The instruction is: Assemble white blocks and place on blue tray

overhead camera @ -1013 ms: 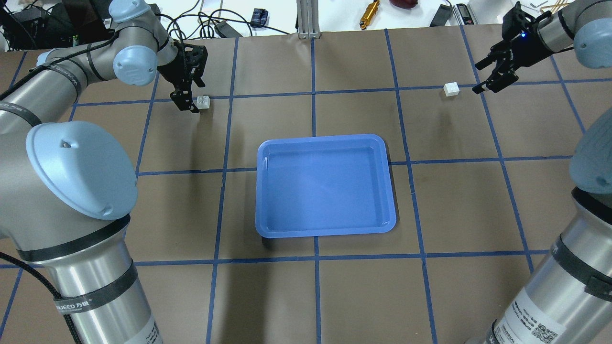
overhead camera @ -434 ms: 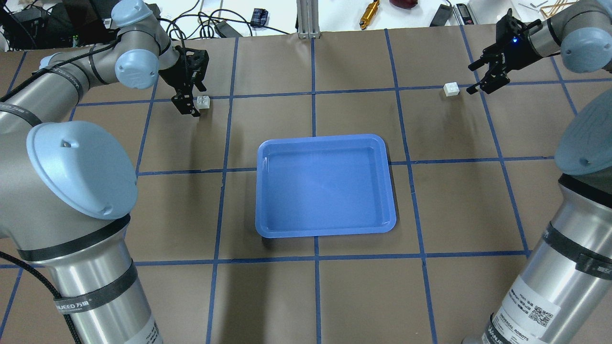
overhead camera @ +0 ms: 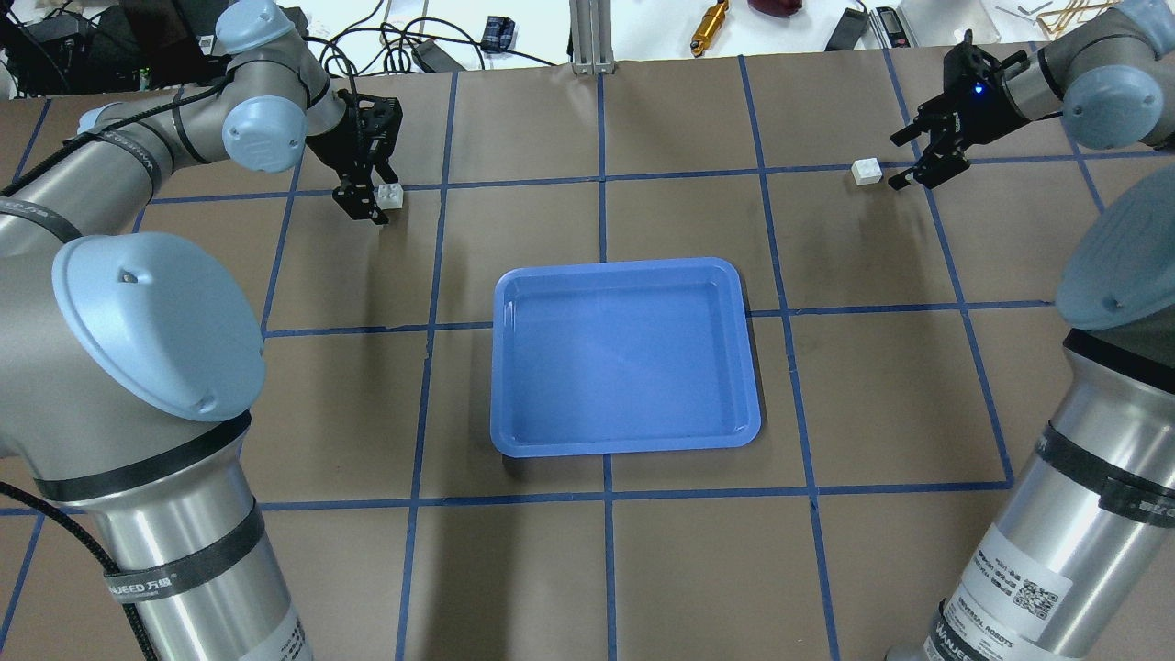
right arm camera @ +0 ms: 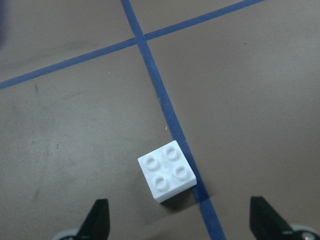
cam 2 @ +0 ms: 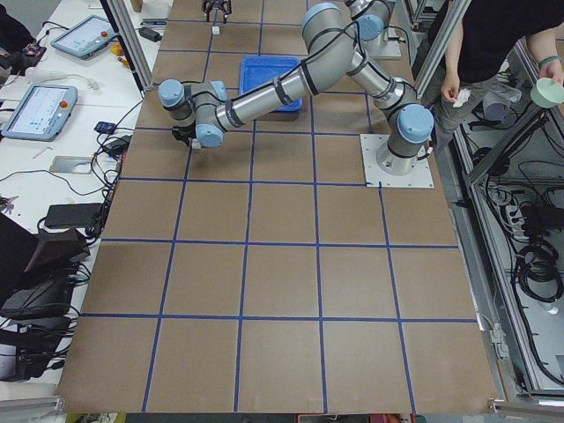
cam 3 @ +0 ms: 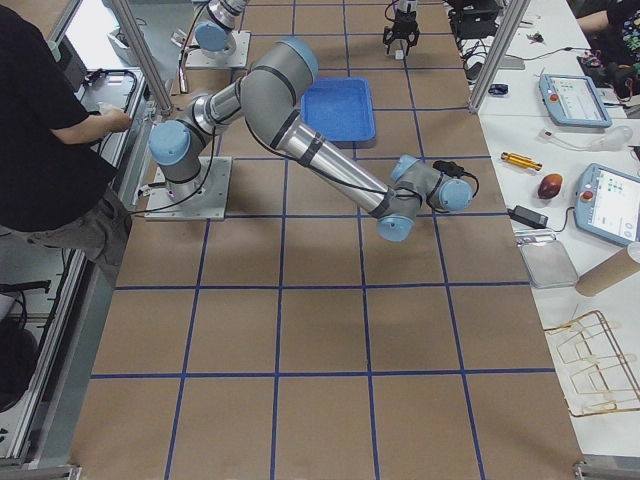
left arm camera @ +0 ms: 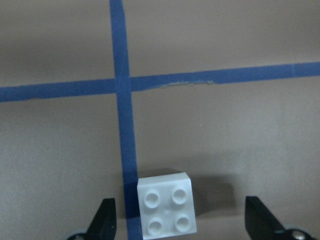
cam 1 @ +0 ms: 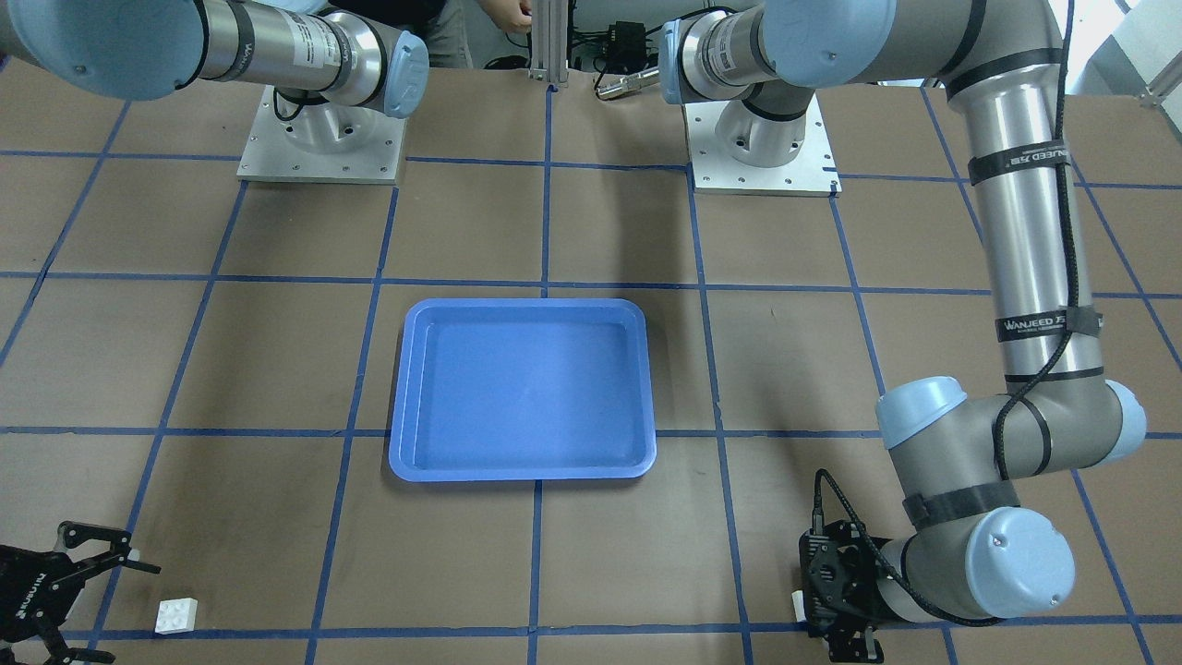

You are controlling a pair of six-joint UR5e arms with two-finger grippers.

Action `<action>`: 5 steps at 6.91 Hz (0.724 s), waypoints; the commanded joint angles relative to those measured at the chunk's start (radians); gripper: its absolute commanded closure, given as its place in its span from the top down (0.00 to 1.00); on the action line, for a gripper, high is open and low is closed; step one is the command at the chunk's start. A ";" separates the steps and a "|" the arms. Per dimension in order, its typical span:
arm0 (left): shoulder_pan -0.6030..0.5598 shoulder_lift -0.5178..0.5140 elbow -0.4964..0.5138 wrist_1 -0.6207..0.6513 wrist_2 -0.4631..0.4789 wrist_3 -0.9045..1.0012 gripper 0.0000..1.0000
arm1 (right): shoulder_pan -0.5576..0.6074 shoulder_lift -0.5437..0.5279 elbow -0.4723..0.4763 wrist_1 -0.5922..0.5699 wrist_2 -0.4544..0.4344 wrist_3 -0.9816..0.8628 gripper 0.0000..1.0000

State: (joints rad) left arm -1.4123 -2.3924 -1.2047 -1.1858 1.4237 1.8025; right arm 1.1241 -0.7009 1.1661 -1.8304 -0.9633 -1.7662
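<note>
Overhead exterior: tray mid-table; one block near far-left corner, between parted jaws of left gripper; other block near far-right corner, just beside right gripper, jaws parted.

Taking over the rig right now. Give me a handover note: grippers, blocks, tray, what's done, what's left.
Left gripper: open, down at the table, left block between its jaws, not gripped.
Right gripper: open, right block just ahead of its jaws.
Tray: empty, at the centre.
Done: nothing grasped or joined.
To do: grasp both blocks, press them together, set the pair on the tray.
</note>
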 commanded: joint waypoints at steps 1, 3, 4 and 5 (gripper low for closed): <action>0.000 0.001 0.002 0.008 0.000 0.001 0.47 | 0.006 0.023 -0.002 -0.043 0.001 -0.033 0.98; 0.000 0.004 0.000 0.029 0.000 0.005 0.10 | 0.009 0.021 -0.002 -0.044 0.003 -0.041 0.97; 0.000 0.016 0.000 0.028 -0.003 0.001 0.02 | 0.016 0.020 -0.003 -0.044 0.003 -0.041 0.97; -0.002 0.047 -0.006 0.014 -0.035 -0.003 0.00 | 0.019 0.018 -0.002 -0.044 0.005 -0.041 0.97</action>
State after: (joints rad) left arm -1.4132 -2.3739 -1.2059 -1.1616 1.4142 1.8038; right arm 1.1382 -0.6809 1.1636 -1.8743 -0.9600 -1.8061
